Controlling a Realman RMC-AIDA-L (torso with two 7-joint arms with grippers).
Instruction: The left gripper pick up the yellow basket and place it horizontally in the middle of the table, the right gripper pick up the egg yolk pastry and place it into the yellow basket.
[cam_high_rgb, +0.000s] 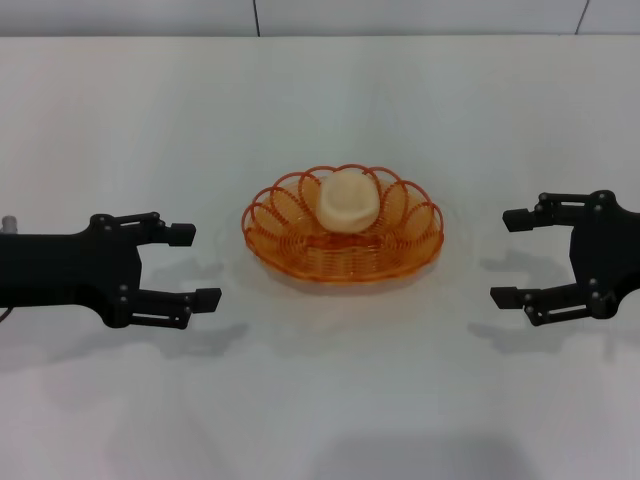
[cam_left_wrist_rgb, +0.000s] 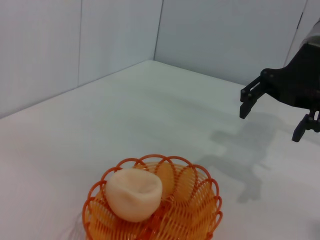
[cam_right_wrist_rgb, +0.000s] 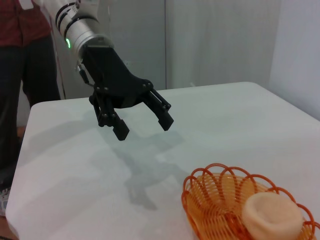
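The yellow basket (cam_high_rgb: 343, 240) sits in the middle of the table (cam_high_rgb: 320, 400), its long side across my view. The egg yolk pastry (cam_high_rgb: 348, 201) lies inside it toward the far rim. My left gripper (cam_high_rgb: 194, 265) hovers open and empty to the left of the basket. My right gripper (cam_high_rgb: 510, 258) hovers open and empty to the right of it. The left wrist view shows the basket (cam_left_wrist_rgb: 200, 210), the pastry (cam_left_wrist_rgb: 134, 193) and the right gripper (cam_left_wrist_rgb: 270, 120). The right wrist view shows the basket (cam_right_wrist_rgb: 210, 200), the pastry (cam_right_wrist_rgb: 271, 215) and the left gripper (cam_right_wrist_rgb: 143, 126).
Grey wall panels (cam_high_rgb: 300, 15) run along the table's far edge. A person in a red top (cam_right_wrist_rgb: 22, 50) stands beyond the table's left end in the right wrist view.
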